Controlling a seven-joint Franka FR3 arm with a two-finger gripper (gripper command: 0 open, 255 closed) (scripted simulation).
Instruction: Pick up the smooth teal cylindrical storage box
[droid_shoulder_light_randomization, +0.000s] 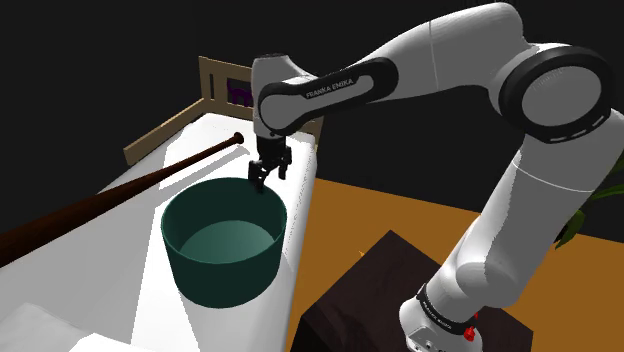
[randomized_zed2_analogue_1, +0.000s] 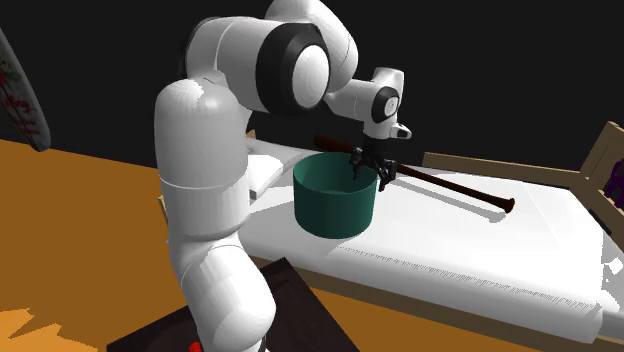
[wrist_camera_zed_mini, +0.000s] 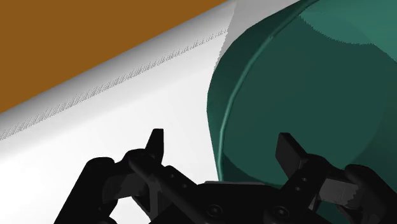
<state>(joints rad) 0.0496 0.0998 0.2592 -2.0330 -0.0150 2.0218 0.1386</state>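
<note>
The teal box (droid_shoulder_light_randomization: 222, 272) sits on the white bed (droid_shoulder_light_randomization: 130, 290), near its edge. The gripper (wrist_camera_zed_mini: 222, 146) is open astride the box's wall, apparently touching nothing. Sink slightly deeper, then close squarely on the wall.

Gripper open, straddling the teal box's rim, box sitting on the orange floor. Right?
No. The box sits on the white bed, not the orange floor; the shoulder view shows it. The rest holds: the gripper is open, straddling the rim.
</note>
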